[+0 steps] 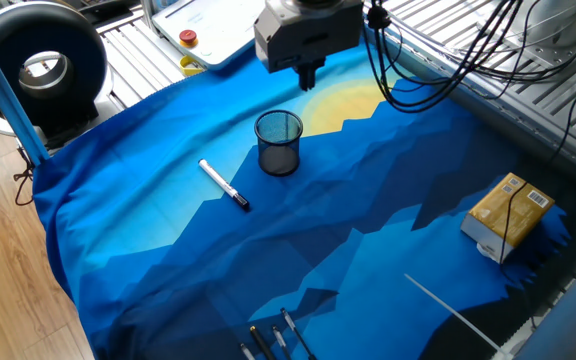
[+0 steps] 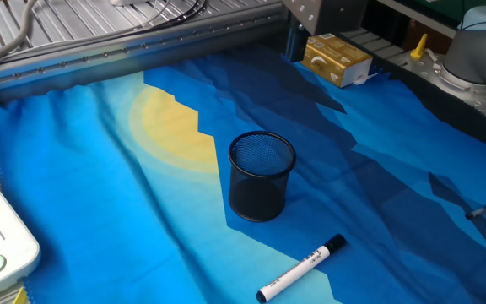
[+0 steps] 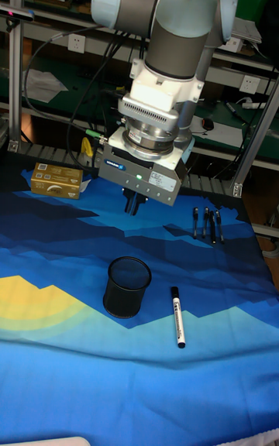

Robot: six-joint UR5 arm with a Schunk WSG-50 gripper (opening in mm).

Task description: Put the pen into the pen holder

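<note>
Nothing is done yet: the pen lies flat on the cloth just right of the empty pen holder, while the gripper, fingers together and holding nothing, hangs high above them.

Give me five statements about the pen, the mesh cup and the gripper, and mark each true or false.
1. The pen lies flat on the cloth, outside the pen holder. True.
2. The gripper is holding the pen. False: it hangs in the air, away from the pen, with nothing between its fingers.
3. The pen holder stands upright. True.
4. The pen holder has tipped onto its side. False: its open rim faces up.
5. The yellow box sits inside the pen holder. False: it rests on the cloth, well apart.
</note>
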